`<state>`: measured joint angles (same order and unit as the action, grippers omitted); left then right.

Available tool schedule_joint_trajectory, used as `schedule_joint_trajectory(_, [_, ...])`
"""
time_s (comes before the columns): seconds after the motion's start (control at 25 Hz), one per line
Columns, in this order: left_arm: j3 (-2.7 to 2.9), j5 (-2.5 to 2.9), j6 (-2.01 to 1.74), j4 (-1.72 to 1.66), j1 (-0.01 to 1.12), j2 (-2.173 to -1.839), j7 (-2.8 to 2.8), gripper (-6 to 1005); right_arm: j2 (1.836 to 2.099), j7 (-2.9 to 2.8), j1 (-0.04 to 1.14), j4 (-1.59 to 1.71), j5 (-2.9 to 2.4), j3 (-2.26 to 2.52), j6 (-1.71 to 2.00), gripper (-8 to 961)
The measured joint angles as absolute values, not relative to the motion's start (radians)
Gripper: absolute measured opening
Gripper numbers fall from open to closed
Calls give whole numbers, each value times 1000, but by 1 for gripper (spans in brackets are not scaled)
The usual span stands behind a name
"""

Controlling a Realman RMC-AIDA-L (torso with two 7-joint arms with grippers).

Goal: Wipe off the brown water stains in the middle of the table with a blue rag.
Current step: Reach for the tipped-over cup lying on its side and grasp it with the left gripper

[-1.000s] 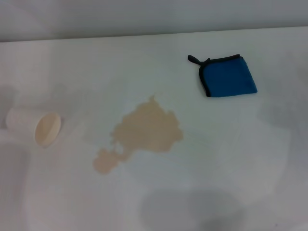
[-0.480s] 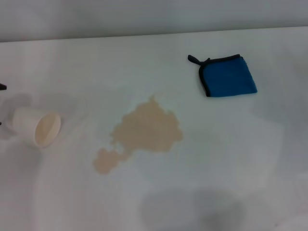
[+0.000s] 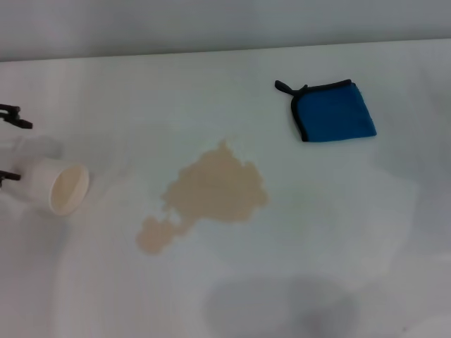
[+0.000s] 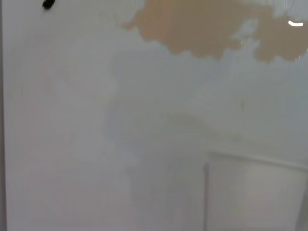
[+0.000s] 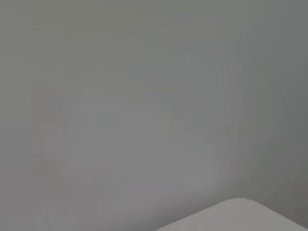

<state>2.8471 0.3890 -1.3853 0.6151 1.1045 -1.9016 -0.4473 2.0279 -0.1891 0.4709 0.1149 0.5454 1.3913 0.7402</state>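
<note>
My left gripper (image 3: pixel 10 146) spreads wide as it nears a tipped paper cup (image 3: pixel 56 184) at the table's (image 3: pixel 338 232) left edge, likely to clear it, while the blue rag (image 3: pixel 331 113) waits near the far right corner, well apart from the brown water stains (image 3: pixel 211 193) mid-table.
</note>
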Motion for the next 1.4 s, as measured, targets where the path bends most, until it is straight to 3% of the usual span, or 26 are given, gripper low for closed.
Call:
schedule_joint_trajectory(0.12, [2847,422,-1369,602,1124,-1923,-446,883,2026,-189,470,108,564,1391,740,817])
schedule_joint_trajectory(0.72, [2847,478,-1357,584,1147,-1965,-458,884,2022,-189,477,106,569,1391,742,816])
schedule_joint_trajectory(1.4, [2845,467,-1275,538,1118,-1992,-507,883,2027,-189,468,104,567,1395,740,817])
